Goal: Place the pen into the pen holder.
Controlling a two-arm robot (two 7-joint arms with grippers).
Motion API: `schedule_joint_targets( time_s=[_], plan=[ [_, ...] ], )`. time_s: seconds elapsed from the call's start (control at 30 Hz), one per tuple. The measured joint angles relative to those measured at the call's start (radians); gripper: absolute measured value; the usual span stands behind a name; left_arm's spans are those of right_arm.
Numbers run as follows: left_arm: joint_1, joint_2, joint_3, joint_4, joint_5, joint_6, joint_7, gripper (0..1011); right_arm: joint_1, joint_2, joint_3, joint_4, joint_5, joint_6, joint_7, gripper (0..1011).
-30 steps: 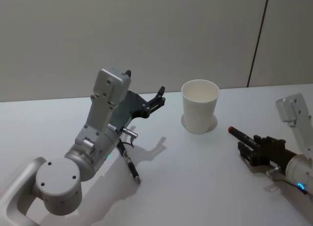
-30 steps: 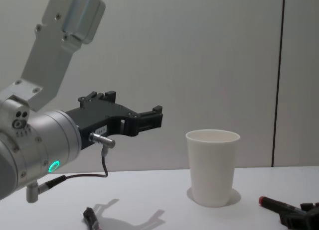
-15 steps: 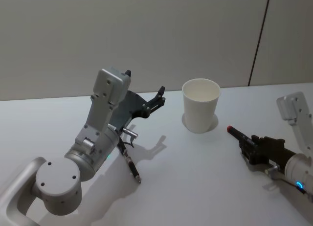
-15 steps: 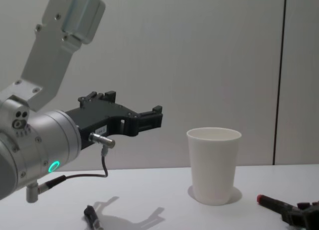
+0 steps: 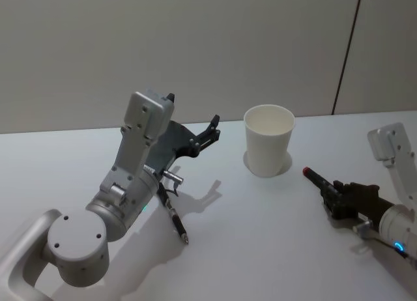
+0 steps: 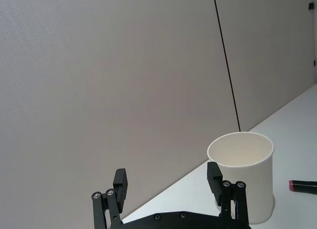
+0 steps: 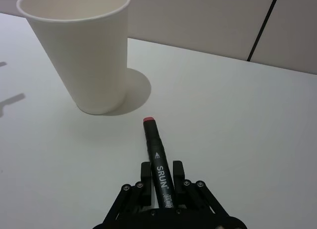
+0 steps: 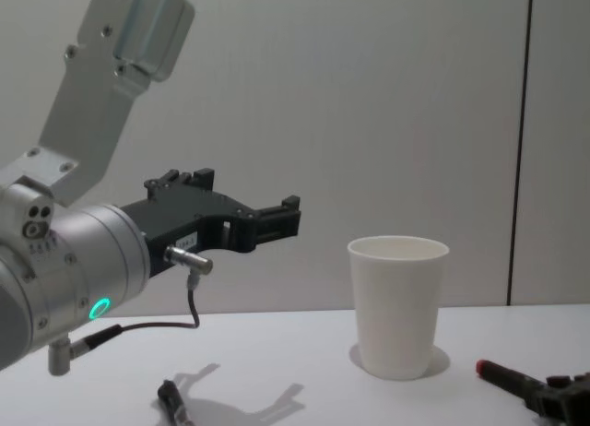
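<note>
At the lower right of the head view, the right gripper (image 7: 161,182) sits low over the table (image 5: 260,255), its black fingers (image 7: 145,173) pressed against the two sides of the pen (image 7: 154,147). The pen is a thick black marker with a red end. It lies nearly level and juts forward out of the jaws, with the red end aimed at the cup (image 7: 84,55) but well apart from it. White letters on the barrel read "SRUN", below a small triangle mark; a finer line of print nearer the jaws is too small to read.

At the lower left of the head view, the left arm's big grey joint is held above the table. A thin pen (image 5: 174,221) lies flat on the surface below, in the arm's shadow, far from the cup. The left gripper (image 6: 167,175) is raised well above the table at centre left. Its two black fingers are spread wide with nothing between them, and they point towards the cup.

The cup stands upright on the table right of centre, farther back than both grippers. It is plain white paper, tapered, with a rolled rim and no print. What shows of its inside from the head view is plain white wall.

The table is smooth, matt white and carries soft shadows of the arm and the cup. Behind it rises a flat pale grey wall (image 5: 195,40), with one thin dark seam (image 5: 345,50) running down it at the upper right.
</note>
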Motion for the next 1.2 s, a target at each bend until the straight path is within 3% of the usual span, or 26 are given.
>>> schedule_joint_targets(
  time_s=[0.63, 0.97, 1.2],
  plan=[
    [0.0, 0.0, 0.0, 0.0, 0.0, 0.0, 0.0, 1001, -0.011, 0.004, -0.002, 0.005, -0.037, -0.098, -0.001, 185],
    [0.0, 0.0, 0.0, 0.0, 0.0, 0.0, 0.0, 1001, -0.025, 0.01, 0.0, -0.001, -0.054, -0.207, -0.021, 185],
    [0.0, 0.0, 0.0, 0.0, 0.0, 0.0, 0.0, 1001, -0.037, 0.013, 0.007, -0.006, -0.045, -0.313, -0.04, 185]
  ],
)
